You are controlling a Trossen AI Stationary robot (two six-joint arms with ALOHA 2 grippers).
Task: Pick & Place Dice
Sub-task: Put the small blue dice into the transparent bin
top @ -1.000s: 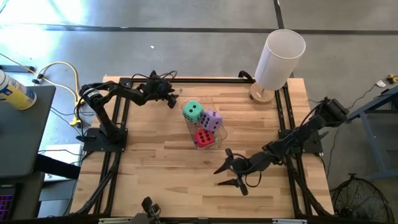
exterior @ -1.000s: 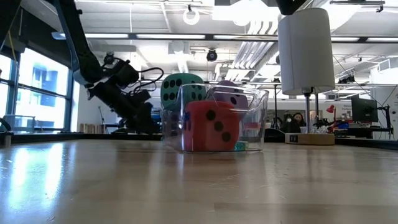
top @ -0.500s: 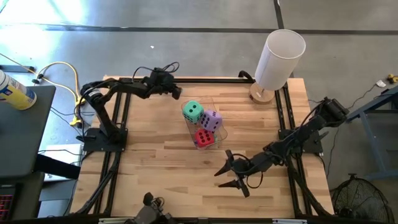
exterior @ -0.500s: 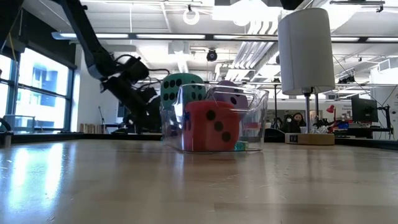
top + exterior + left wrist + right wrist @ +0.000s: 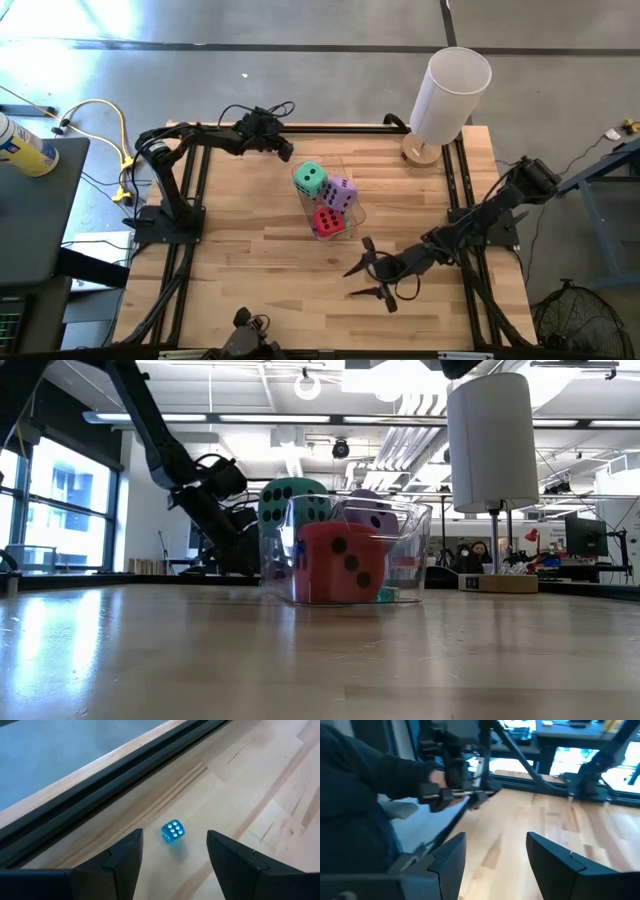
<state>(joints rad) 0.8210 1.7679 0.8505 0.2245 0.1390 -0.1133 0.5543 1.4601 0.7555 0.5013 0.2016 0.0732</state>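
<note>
Three dice lie in a clear plastic bin (image 5: 352,200) at the table's middle: green (image 5: 310,179) at its far end, purple (image 5: 339,193) in the middle, red (image 5: 328,221) on the bin's floor at the near end (image 5: 340,565). My left gripper (image 5: 286,152) hovers open near the table's far edge, left of the bin. A small blue die (image 5: 173,831) lies on the wood just ahead of its fingertips (image 5: 173,851), untouched. My right gripper (image 5: 351,283) hangs open over the table's near right part, with nothing in it (image 5: 495,847).
A white cylinder on a round wooden base (image 5: 448,95) stands at the far right corner. Black rails (image 5: 100,785) run along the table's edges. A person's dark sleeve (image 5: 360,795) shows beyond the table's edge. Bare wood (image 5: 250,260) lies left of and in front of the bin.
My left gripper has gone a little toward the table's far edge and the bin, rolling slightly, still open. My right gripper has rolled a little in place. The dice and the bin have kept still.
</note>
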